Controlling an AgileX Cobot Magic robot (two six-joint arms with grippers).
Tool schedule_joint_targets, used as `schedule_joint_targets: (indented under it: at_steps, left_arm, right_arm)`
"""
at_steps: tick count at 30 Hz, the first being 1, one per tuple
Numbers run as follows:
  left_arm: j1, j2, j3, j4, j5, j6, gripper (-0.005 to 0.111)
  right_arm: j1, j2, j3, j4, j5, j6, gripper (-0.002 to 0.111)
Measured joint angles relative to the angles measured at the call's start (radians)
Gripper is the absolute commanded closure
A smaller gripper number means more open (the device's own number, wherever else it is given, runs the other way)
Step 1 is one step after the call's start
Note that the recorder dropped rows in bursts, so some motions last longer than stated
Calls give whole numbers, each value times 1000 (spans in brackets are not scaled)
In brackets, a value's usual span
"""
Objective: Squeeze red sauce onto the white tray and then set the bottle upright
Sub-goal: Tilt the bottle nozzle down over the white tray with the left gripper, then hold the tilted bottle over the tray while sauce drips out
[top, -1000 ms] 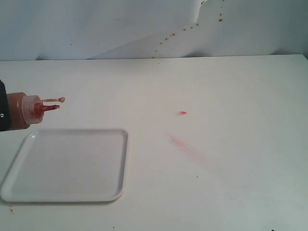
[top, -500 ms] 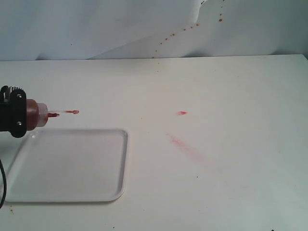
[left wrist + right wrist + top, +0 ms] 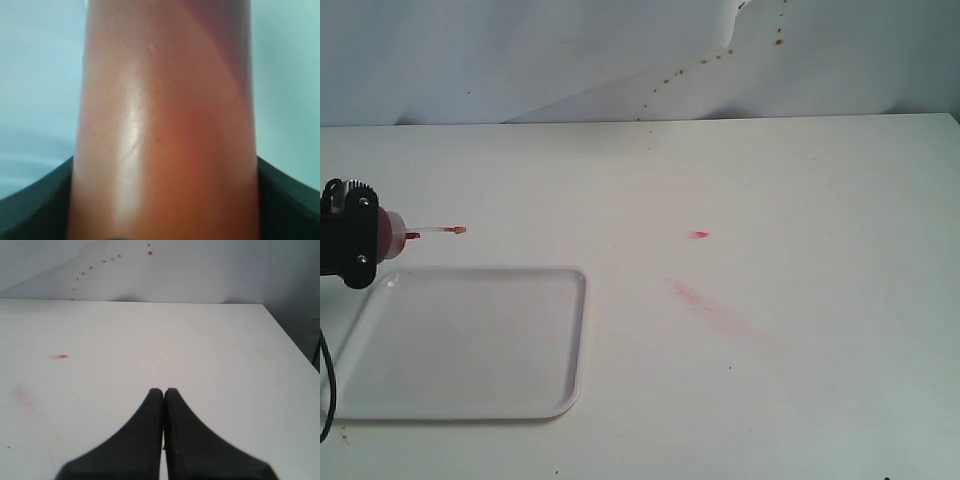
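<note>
White desk (image 3: 770, 180), bottle (image 3: 390, 235) held sideways at its left edge.
Left fingers (image 3: 350, 250) clamp it, nozzle toward the right edge, by the white tray (image 3: 575, 340); its body is mostly hidden. Right fingers (image 3: 140, 440) pressed together.

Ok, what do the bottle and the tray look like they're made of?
The bottle: probably soft plastic, translucent orange-tinted and glossy, going by the bright streak down its side and the darker shade showing through near one end. The tray: likely hard white plastic, smooth and shiny, with a low moulded rim and rounded corners.
</note>
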Motion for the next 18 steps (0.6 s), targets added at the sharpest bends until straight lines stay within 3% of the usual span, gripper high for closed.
schedule_joint_targets:
  at_steps: [9,18]
  left_arm:
    - [-141,-152,0,-208,48,215,107]
    - [-152,-307,9,-392,160,501,107]
  right_arm:
    - [0,0,0,0,0,0,108]
    - [0,0,0,0,0,0,108]
